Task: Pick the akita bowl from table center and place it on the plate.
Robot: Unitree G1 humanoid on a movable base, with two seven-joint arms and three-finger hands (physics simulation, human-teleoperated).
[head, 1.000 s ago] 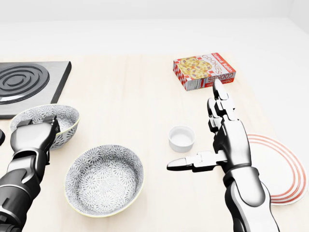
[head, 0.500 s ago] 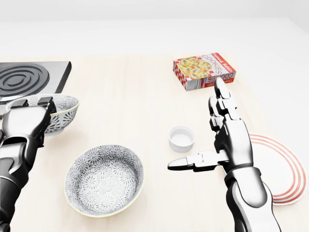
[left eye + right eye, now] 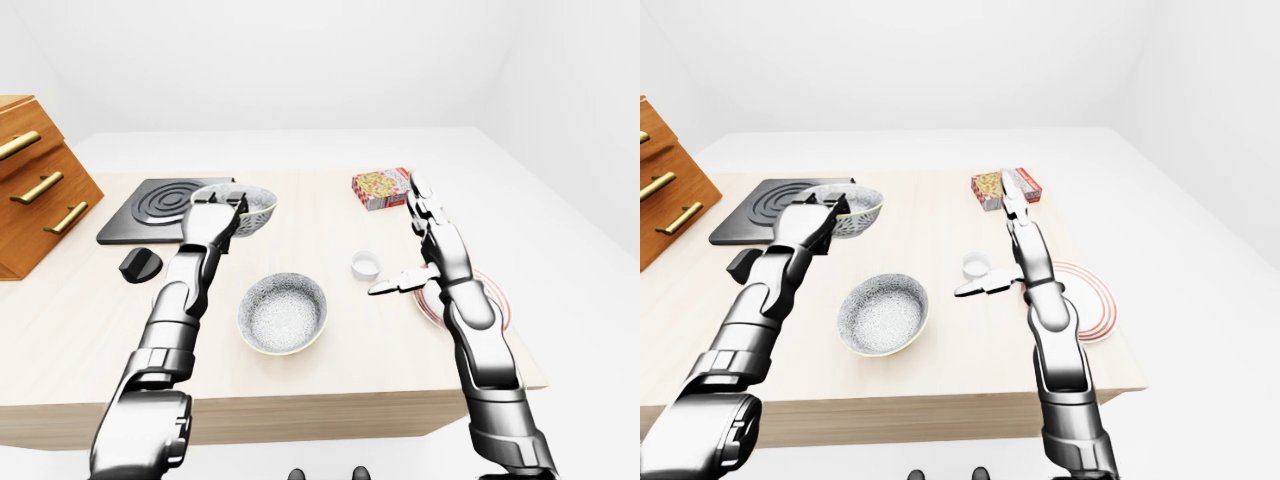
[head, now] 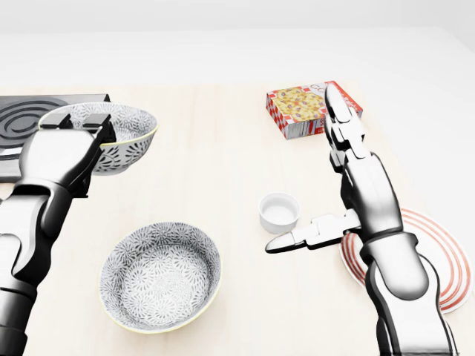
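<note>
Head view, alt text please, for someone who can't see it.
The left robot hand grips a patterned bowl by its rim at upper left. A second patterned bowl, small white cup and cookie box sit on the table; the open right robot hand hovers over a red-ringed plate.

Both arms extended, hands well apart.
Left hand (image 4: 67, 152) clenched on a bowl (image 4: 128, 152) rim; right hand (image 4: 360, 189) flat and open, thumb jutting leftward.

pale matt wood table (image 4: 208, 170), glossy bowl (image 4: 159, 276).
</note>
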